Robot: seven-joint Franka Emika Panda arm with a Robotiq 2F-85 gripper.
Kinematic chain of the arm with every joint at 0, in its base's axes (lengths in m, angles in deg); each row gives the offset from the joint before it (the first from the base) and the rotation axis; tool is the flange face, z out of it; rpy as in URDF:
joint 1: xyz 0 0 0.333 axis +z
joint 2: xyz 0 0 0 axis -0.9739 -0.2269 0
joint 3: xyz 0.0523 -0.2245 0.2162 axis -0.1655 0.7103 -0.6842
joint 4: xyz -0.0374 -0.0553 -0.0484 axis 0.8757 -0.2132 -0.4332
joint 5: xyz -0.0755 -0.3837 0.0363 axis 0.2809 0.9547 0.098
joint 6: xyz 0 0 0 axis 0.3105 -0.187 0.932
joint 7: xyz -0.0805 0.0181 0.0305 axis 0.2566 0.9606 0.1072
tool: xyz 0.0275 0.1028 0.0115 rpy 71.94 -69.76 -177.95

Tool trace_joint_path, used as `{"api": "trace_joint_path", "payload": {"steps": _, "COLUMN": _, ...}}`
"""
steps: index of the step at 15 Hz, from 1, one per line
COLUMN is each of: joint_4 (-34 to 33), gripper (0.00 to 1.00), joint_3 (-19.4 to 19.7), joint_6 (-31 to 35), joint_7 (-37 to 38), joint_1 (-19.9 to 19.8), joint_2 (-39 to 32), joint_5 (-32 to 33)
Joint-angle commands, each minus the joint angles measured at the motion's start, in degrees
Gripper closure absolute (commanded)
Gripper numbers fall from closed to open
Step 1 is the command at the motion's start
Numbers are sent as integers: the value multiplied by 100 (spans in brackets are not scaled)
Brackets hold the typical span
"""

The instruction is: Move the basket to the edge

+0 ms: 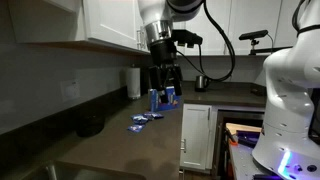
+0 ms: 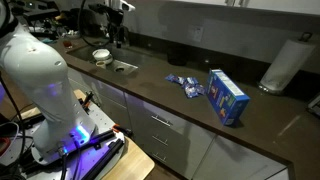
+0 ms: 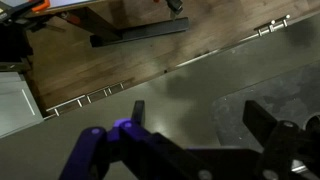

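Box (image 2: 227, 95) on countertop (image 2: 150, 88) btwn packets (image 2: 185, 85) & towel roll (image 2: 283, 65), basket (image 1: 90, 125) by back wall (image 1: 50, 85)

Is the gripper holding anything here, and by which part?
Nothing is held. In the wrist view the gripper is open, with only bare countertop between its fingers. The basket sits apart from it in an exterior view.
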Motion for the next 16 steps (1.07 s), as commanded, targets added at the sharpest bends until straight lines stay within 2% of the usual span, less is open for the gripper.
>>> {"api": "trace_joint_path", "payload": {"steps": 1, "joint_4": -9, "gripper": 0, "joint_3": 55, "joint_6": -13, "joint_7": 15, "joint_1": 55, "joint_2": -4, "joint_5": 20}}
{"api": "trace_joint_path", "payload": {"steps": 11, "joint_4": -9, "gripper": 0, "joint_3": 55, "joint_6": -13, "joint_7": 15, "joint_1": 55, "joint_2": -4, "joint_5": 20}}
{"api": "trace_joint_path", "payload": {"steps": 16, "joint_4": 67, "gripper": 0, "joint_3": 7, "joint_6": 1090, "joint_7": -13, "joint_1": 78, "joint_2": -266, "joint_5": 9}}
